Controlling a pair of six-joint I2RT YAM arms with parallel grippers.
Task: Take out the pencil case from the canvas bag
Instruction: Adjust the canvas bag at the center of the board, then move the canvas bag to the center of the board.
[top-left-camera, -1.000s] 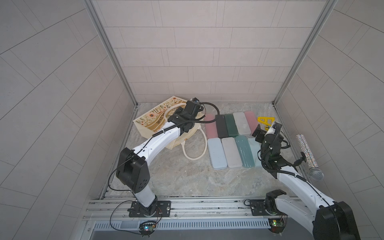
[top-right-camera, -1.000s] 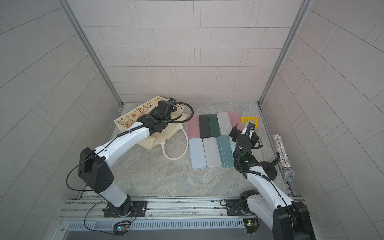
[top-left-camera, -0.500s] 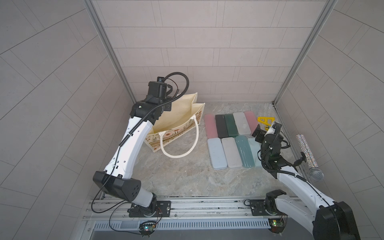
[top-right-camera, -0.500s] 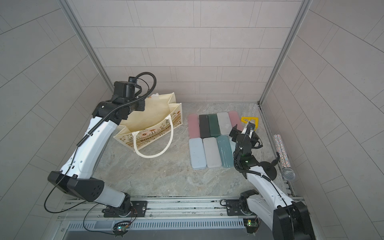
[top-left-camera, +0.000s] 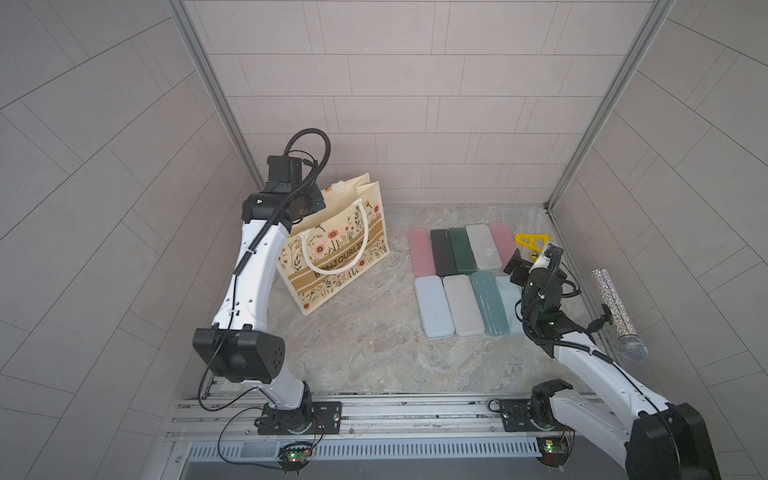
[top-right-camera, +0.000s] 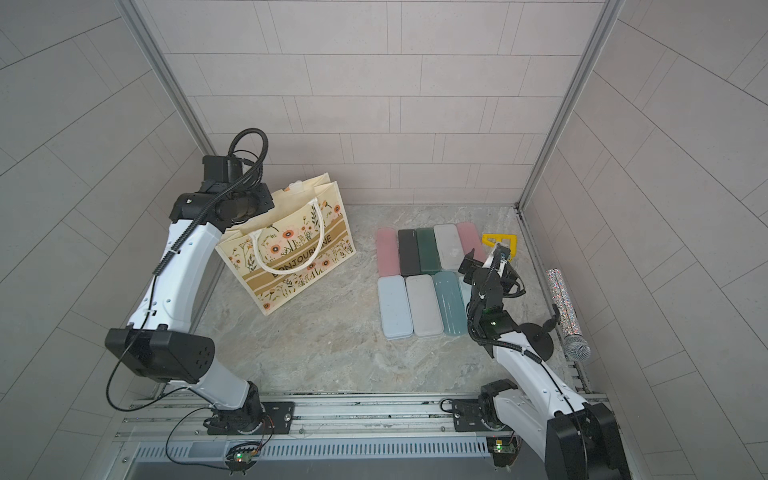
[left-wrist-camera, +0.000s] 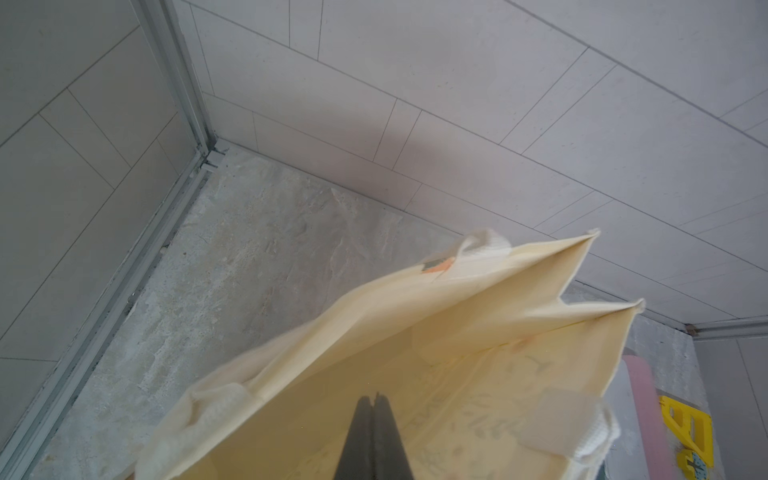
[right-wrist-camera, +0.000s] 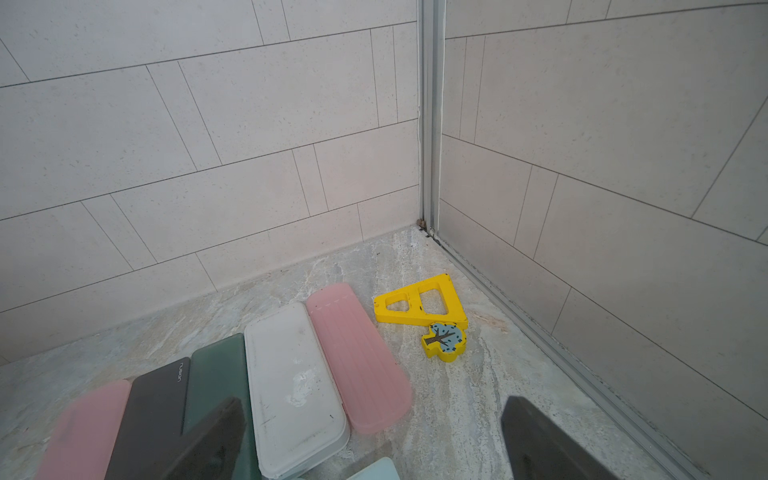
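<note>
Left of centre in both top views we see the canvas bag (top-left-camera: 338, 266) standing upright on the table (top-left-camera: 374, 345), mouth upward, its inside hidden from there. The left gripper (left-wrist-camera: 376, 432) sits at the bag's upper left rim with its jaws pressed together; we cannot tell whether cloth lies between them. Right of centre, nine cases (top-left-camera: 462, 305) lie in two rows. Over their right end hangs the right gripper (right-wrist-camera: 372, 415), jaws spread wide and empty, near a yellow block (right-wrist-camera: 414, 306). A glittery microphone (top-left-camera: 617, 316) sits at far right.
</note>
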